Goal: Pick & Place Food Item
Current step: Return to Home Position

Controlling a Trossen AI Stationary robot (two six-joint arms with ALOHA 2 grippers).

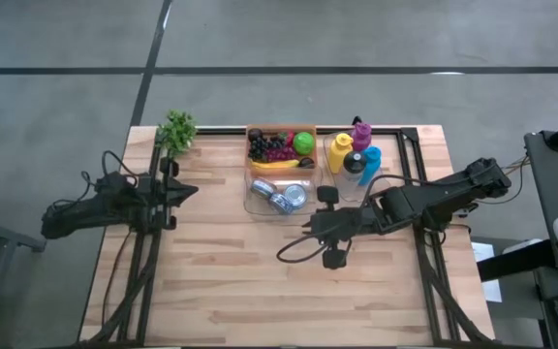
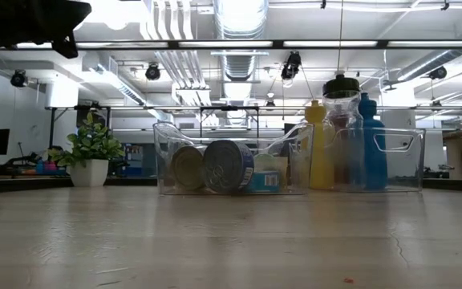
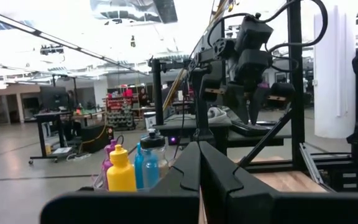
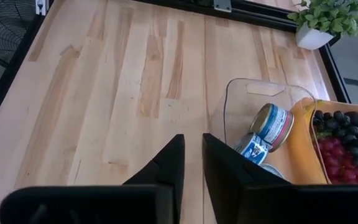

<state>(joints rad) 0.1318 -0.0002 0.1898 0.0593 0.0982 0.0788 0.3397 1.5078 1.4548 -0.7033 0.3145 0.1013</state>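
1. The right gripper (image 4: 193, 142) hovers over bare table (image 1: 211, 281) just in front of the bins, fingers a slim gap apart and pinching nothing. The left gripper (image 3: 199, 149), pressed together, waits near the table's left edge.
2. The food lies sorted: green apple (image 1: 303, 142), grapes (image 1: 269, 147) and banana (image 1: 277, 165) in the orange bin (image 1: 281, 127), cans (image 1: 287, 198) in the clear bin (image 2: 164, 160) against it.
3. To go home cleanly, I judge: lift first, then draw back rightward.
4. The likely snags are the bottles (image 1: 340, 151) close by and the arm's own looping cable (image 1: 294, 254). The potted plant (image 1: 176, 131) is well apart.
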